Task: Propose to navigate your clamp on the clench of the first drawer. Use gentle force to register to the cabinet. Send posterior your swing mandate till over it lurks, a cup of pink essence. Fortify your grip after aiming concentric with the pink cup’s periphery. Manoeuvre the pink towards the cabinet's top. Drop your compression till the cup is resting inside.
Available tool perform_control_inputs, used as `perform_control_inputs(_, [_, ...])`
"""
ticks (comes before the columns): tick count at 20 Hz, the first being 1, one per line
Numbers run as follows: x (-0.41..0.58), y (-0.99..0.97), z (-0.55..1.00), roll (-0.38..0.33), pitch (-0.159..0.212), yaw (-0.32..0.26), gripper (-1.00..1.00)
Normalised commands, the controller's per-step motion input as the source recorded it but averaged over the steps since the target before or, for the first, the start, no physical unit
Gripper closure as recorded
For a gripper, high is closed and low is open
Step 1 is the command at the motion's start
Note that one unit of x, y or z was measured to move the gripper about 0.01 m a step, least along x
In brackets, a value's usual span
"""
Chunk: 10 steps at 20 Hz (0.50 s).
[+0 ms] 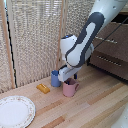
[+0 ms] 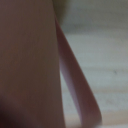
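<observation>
Here, in the exterior view, we see the small clamp (image 1: 68, 78) on its light grey-white block, at the end of the bulky white robot arm (image 1: 82, 42), lowered right onto the top of the dusty-pink mug with a loop handle on its side, the pink cup (image 1: 69, 88). The cup stands directly beneath the clamp on the pale wooden table (image 1: 95, 105). A blue handleless cup (image 1: 55, 78) sits just beside the clamp, on the exterior view's left of it, and a small yellow block (image 1: 43, 88) lies further off on that same side. The large dark brown wooden cabinet (image 1: 114, 50) with silver bar handles stands well apart from the clamp, toward the exterior view's right. A white patterned plate (image 1: 15, 111) rests at the near corner.

The fingers are spread, not yet pressed onto the rim.

In the wrist view, a broad pink surface (image 2: 27, 65) fills most of the picture, with a thinner pink edge slanting past pale wood grain. We take this for the cup seen very close, though it is too blurred to say more.

We judge the step in hand to be gripping. To do it well, we should straddle the rim wall squarely, close gently, keep clear of the blue cup, and lift straight up.
</observation>
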Motion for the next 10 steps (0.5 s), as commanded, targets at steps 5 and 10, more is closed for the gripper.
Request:
perform_control_inputs(5, [-0.030, -0.06, -0.10, 0.007, -0.026, 0.000, 1.00])
perform_control_inputs(10, [-0.171, -0.03, -0.02, 0.001, 0.023, 0.000, 1.00])
